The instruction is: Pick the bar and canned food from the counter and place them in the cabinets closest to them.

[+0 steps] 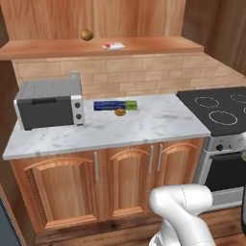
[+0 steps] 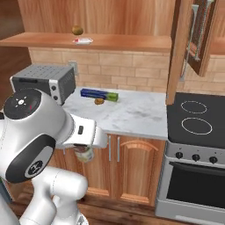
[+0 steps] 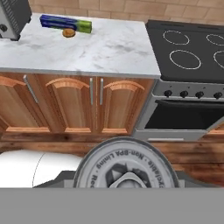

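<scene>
The bar, a small red-and-white packet, lies flat on the wooden shelf board of the wall cabinets. The canned food is in my gripper, which is shut on it and held low in front of the base doors, below the edge of the marble counter. In the hand view the can's pale round top sits at the bottom and hides my fingertips.
A grey toaster oven stands at the counter's left. A blue-and-green box and a brown pastry lie at the back. A brown-yellow ball rests on the shelf. The black stovetop is right, under an open cabinet door.
</scene>
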### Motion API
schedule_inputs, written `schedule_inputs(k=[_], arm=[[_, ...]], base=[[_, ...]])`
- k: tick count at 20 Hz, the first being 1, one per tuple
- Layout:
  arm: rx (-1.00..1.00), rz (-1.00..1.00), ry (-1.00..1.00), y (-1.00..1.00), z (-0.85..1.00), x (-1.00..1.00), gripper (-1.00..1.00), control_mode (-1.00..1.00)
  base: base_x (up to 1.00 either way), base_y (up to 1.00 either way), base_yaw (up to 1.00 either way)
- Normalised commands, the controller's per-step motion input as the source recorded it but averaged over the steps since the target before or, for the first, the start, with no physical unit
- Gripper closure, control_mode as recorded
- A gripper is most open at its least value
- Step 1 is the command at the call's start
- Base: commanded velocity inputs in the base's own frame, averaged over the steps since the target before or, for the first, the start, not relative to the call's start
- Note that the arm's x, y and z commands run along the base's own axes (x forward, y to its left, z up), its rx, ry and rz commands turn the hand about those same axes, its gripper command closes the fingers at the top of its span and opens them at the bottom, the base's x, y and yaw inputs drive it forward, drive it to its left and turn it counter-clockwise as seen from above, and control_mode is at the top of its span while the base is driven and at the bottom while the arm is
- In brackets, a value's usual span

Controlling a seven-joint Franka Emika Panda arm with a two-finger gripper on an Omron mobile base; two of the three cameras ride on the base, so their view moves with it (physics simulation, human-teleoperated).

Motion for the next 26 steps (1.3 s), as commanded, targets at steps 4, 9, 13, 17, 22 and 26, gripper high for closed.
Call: schedule_inputs(k=[4, 9, 13, 17, 22, 26], arm=[[0.0, 0.0, 0.0, 0.0, 0.0, 0.0, 1.0, 1.0], [0.0, 0.0, 0.0, 0.0, 0.0, 0.0, 1.0, 1.0], [0.0, 0.0, 0.0, 0.0, 0.0, 0.0, 1.0, 1.0], [0.0, 0.0, 0.0, 0.0, 0.0, 0.0, 1.0, 1.0], [0.0, 0.0, 0.0, 0.0, 0.0, 0.0, 1.0, 1.0], [0.0, 0.0, 0.0, 0.0, 0.0, 0.0, 1.0, 1.0]], base=[[0.0, -0.61, 0.0], [0.0, -0.64, 0.0], [0.0, -0.65, 0.0], [0.0, -0.65, 0.0], [0.02, -0.62, 0.0], [0.05, -0.6, 0.0]])
